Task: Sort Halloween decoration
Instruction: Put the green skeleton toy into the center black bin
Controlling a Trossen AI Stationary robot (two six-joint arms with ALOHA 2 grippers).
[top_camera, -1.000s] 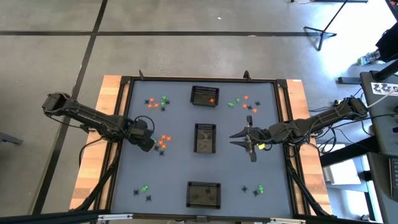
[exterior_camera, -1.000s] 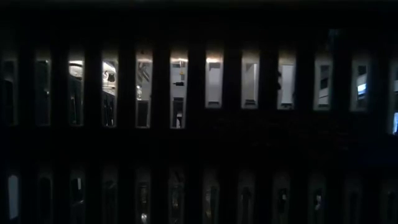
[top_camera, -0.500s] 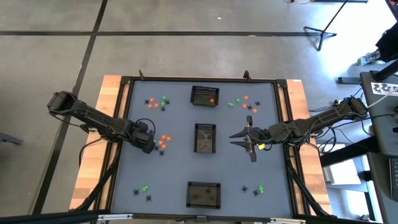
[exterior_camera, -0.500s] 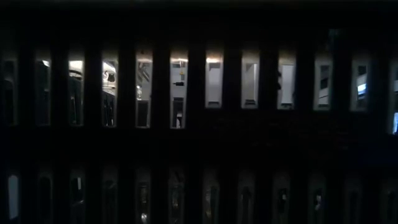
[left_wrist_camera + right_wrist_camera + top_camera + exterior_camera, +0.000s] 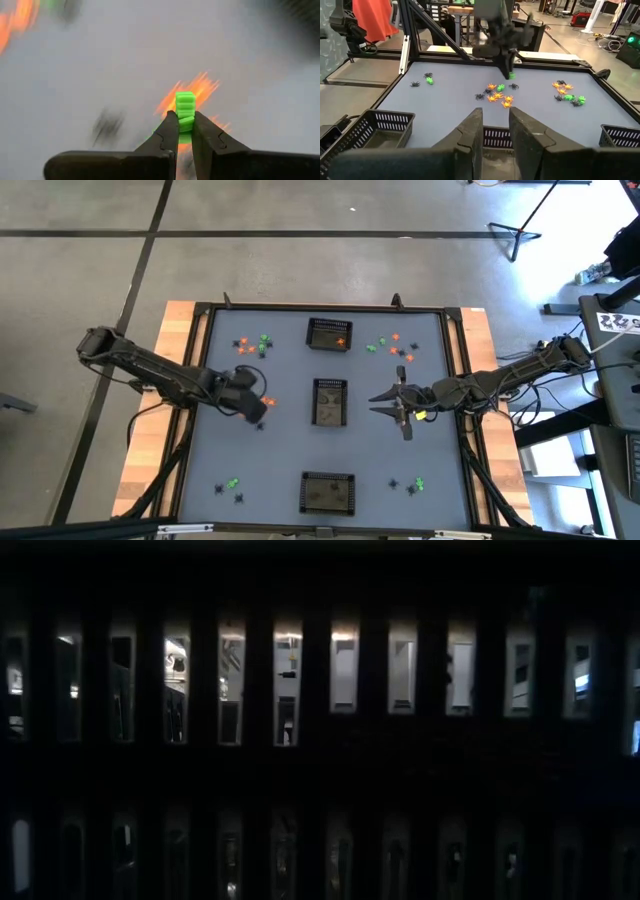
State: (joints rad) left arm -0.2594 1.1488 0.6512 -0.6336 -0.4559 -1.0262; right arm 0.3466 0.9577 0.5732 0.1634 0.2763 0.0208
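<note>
Left wrist view: left gripper (image 5: pixel 185 131) has just closed on 1 green trinket (image 5: pixel 184 106), orange ones (image 5: pixel 200 87) beyond; pick done, w/ basket drop next.

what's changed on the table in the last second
The left pincer moved a little toward the table's middle over the orange cluster and closed on a green trinket, which the right wrist view shows raised above the mat. The right pincer stayed beside the middle basket. The three baskets and the other trinket piles did not move.
</note>
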